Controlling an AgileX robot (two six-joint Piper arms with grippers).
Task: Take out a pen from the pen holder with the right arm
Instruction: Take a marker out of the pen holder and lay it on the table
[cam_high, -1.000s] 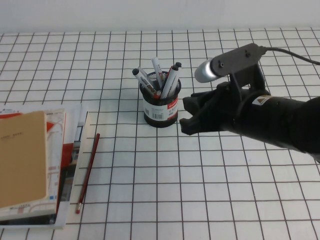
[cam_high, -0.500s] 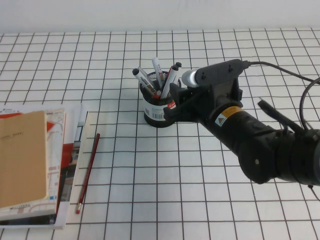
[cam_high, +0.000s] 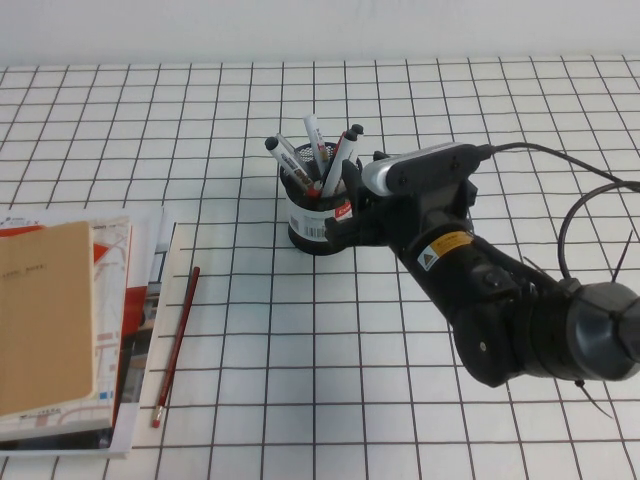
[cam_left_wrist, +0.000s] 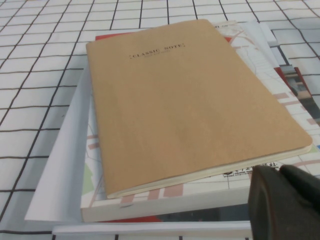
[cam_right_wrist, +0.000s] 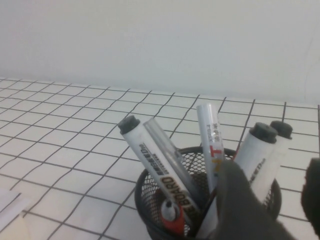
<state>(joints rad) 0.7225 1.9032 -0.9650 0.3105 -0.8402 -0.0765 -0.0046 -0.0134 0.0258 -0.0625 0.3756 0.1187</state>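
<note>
A black mesh pen holder (cam_high: 312, 232) stands at mid-table with several white markers and a red-capped one in it. My right gripper (cam_high: 350, 210) is pressed up against its right side, open. In the right wrist view the gripper (cam_right_wrist: 277, 200) has one dark finger (cam_right_wrist: 235, 200) in front of the holder (cam_right_wrist: 150, 185) and the other at the picture's edge. Two black-capped white markers (cam_right_wrist: 260, 150) lean in the gap between them, not clamped. My left gripper (cam_left_wrist: 285, 197) hangs in front of the brown notebook (cam_left_wrist: 185, 100) at the table's left, fingers together, holding nothing.
A stack of books and papers (cam_high: 135, 330) topped by the brown notebook (cam_high: 40, 315) lies at the front left. A red pencil (cam_high: 178, 340) lies beside it on the white gridded table (cam_high: 300, 400). The right arm's cable (cam_high: 570, 215) loops at the right.
The right gripper has travelled left up to the pen holder and its fingers have spread wide, now straddling the right-hand markers. The pens and holder have not moved.
</note>
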